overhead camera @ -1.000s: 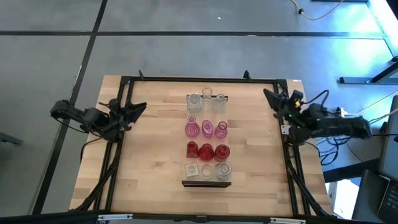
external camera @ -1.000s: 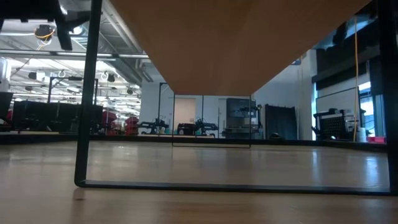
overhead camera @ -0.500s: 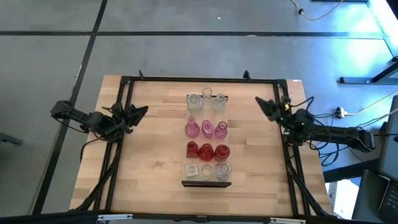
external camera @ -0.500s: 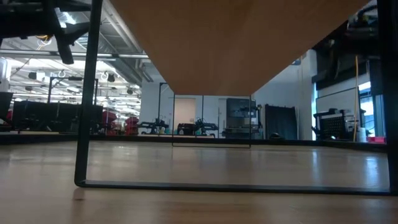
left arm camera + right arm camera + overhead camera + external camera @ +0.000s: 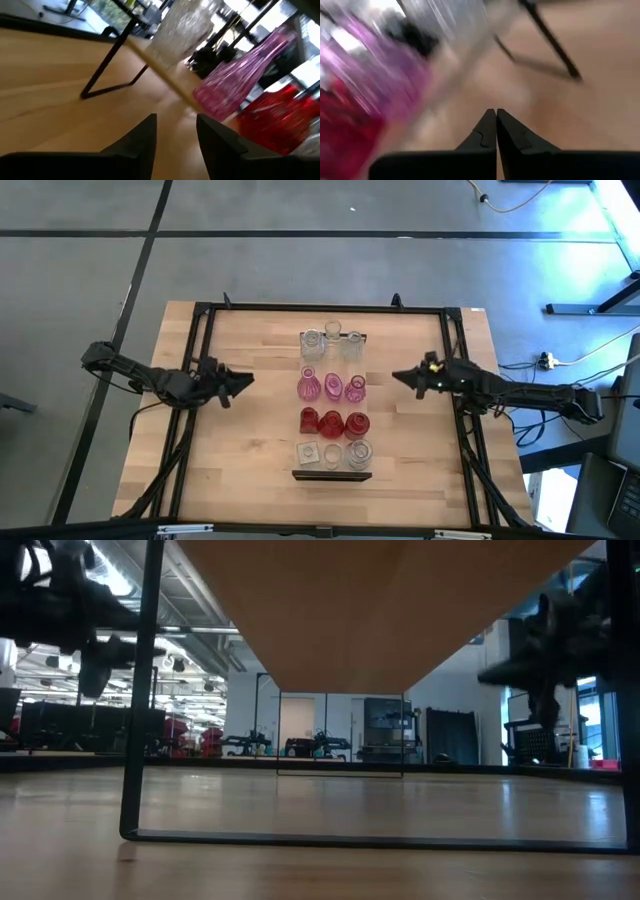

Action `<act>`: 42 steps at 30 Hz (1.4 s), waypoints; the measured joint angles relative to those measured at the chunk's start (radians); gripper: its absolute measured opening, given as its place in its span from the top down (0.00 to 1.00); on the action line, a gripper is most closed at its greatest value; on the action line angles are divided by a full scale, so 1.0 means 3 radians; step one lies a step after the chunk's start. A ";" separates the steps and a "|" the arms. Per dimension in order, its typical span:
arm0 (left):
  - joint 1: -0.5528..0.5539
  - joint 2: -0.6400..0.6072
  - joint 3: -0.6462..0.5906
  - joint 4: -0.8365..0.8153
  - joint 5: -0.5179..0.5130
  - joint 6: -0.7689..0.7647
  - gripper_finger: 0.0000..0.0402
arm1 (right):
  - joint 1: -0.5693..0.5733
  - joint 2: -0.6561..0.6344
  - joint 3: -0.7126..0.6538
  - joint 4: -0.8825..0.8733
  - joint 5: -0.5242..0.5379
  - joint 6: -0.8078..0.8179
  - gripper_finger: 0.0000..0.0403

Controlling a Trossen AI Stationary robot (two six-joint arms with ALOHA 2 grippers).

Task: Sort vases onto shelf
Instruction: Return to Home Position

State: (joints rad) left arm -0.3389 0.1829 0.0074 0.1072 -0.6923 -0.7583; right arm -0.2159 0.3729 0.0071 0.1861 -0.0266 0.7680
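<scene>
— While we're both standing here, tell me: is the sorting finished?

— As far as I can see, yes. Take the counter [image 5: 250, 470] first. It fills the middle of the overhead picture, and I can't find a single vase on its bare wood.

— And the shelf?

— The shelf [image 5: 332, 474] lies at the centre of the counter, running from upper middle to lower middle of the frame. All twelve vases [image 5: 357, 423] stand on it, in four rows of three.

— What are the arms doing?

— The left claw [image 5: 243, 379] sits left of centre and points at the shelf, well apart from it. Its fingers [image 5: 141, 142] are parted by a narrow gap with nothing between them. The right claw [image 5: 399, 377] sits right of centre, nearer the shelf but clear of it. Its own camera shows the two fingers pressed together and holding nothing.

— And the rows?

— The clear vases [image 5: 333, 333] are uppermost, then the pink vases [image 5: 332, 388], then the red vases [image 5: 332, 423]. The squat clear vases [image 5: 332, 455] are lowest, beside the dark end edge. The top row is a bit ragged, with its middle vase sitting higher in the frame than its neighbours.

— So what's left?

— By my reckoning, only getting both arms back to rest at the counter's sides. Each colour already has its own line.
</scene>
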 joint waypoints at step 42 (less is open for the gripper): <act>-0.0001 0.0025 0.0005 -0.0137 0.0008 0.1684 0.67 | -0.0002 0.0365 0.0022 -0.0580 -0.0201 -0.0222 1.00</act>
State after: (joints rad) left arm -0.3393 0.1905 0.0090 0.0662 -0.6899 -0.2529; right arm -0.2165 0.4824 0.0135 0.0120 -0.0870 0.7013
